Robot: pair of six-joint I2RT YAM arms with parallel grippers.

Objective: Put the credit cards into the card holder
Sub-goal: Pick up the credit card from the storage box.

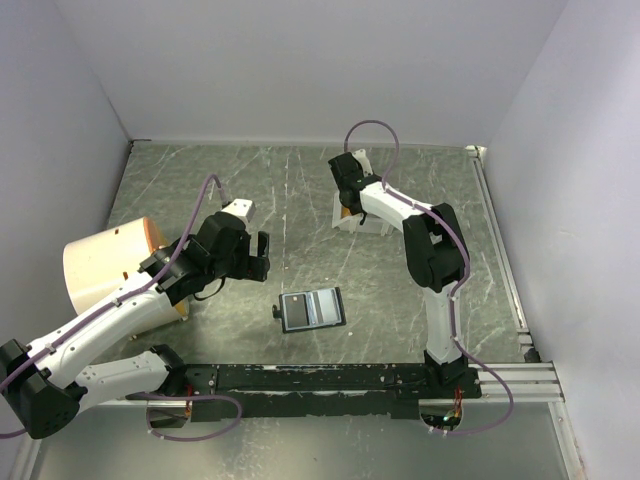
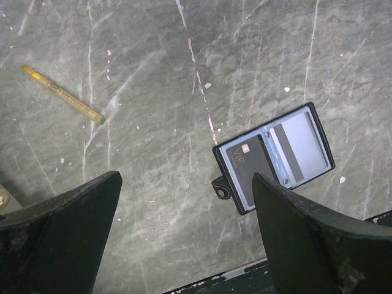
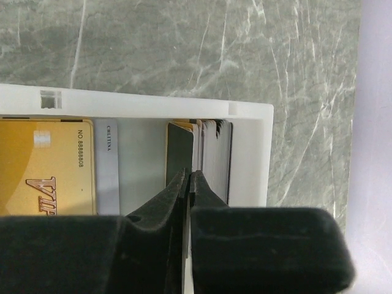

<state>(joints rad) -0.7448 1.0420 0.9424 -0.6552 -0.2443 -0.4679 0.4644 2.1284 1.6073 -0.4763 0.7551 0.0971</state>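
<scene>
The bench is a grey-green, marble-veined surface with pale flecks. The card holder lies open and flat near its front edge. A white box sits farther back, a little to the right of the holder. A tan drum rests well to the holder's left. In the left wrist view a yellow pen lies well apart from the holder, up and to its left.

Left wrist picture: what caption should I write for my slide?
Wide-open left gripper overlooking the open black bi-fold card holder, dark VIP card inside, yellow pen nearby.
</scene>
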